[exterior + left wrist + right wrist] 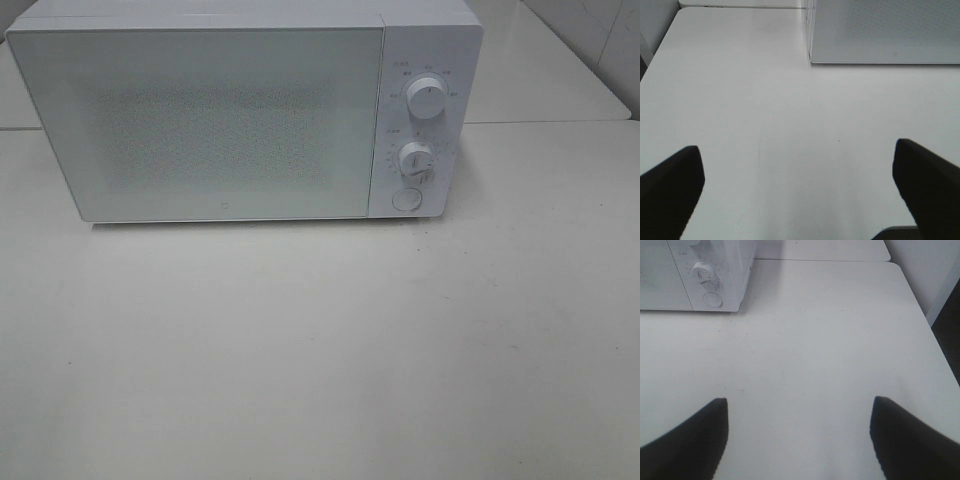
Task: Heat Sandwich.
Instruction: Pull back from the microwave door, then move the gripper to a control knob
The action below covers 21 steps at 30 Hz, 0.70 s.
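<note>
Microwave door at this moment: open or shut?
Shut. The microwave door sits flush with the front, and its right edge meets the control panel with no visible gap in the exterior high view.

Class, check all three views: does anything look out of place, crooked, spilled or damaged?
Nothing stands out. The microwave sits upright on the table with its door shut, and no spill or damage shows.

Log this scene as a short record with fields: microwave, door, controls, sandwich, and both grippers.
microwave: white, standing on the white table
door: shut
controls: upper knob, lower knob, round button, all on the right-hand panel
sandwich: not in view
left gripper: open, empty
right gripper: open, empty
</note>
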Each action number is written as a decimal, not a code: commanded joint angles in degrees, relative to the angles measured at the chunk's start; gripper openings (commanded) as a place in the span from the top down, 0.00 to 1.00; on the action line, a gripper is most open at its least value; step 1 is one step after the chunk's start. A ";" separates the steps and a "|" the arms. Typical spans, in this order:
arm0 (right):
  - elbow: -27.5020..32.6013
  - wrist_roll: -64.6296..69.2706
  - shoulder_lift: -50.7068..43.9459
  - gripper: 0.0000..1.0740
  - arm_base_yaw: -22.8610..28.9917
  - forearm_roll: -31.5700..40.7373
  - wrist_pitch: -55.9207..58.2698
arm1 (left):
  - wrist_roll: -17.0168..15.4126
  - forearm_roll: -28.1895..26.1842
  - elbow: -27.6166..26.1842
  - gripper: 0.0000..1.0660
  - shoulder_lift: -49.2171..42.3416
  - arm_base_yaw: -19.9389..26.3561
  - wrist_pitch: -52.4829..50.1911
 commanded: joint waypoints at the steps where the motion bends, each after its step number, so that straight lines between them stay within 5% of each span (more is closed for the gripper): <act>1: 0.06 -0.17 -1.60 0.30 -0.40 0.06 -0.29 | -0.17 -0.46 0.11 0.08 -1.32 0.17 -0.74; 21: -2.64 -0.34 2.06 0.30 -0.40 0.06 -2.12 | -0.11 -0.46 0.11 0.08 -1.32 0.17 -0.74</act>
